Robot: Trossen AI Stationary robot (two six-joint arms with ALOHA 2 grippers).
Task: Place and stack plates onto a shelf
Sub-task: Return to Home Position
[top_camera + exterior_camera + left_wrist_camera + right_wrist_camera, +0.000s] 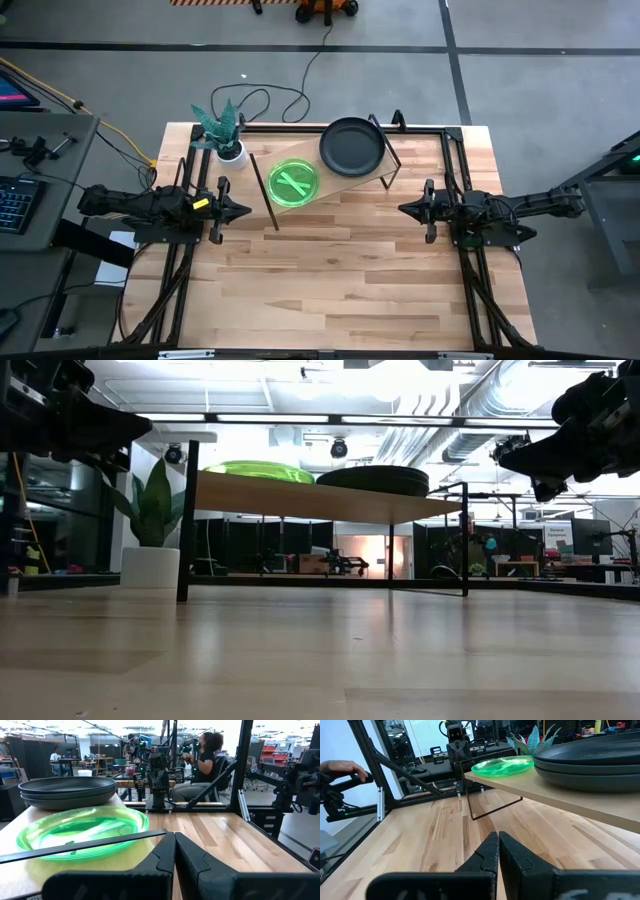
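plates | translucent green round plates (293, 183) stacked on light wooden shelf (335, 181), 9 o'clock end | matte dark grey round plates (351, 146) stacked at 3 o'clock end | left gripper (243, 210) fingers closed together, table's 9 o'clock | right gripper (404, 209) closed too, 3 o'clock

Green plates (292, 183) and dark grey plates (351, 146) stacked on shelf (372, 178).

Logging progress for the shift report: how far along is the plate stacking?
Done: green plates and dark plates sit in two stacks on the shelf; none shows off it. In hand: nothing; left gripper and right gripper are shut, at the table's sides. Left: apparently only parking the arms.
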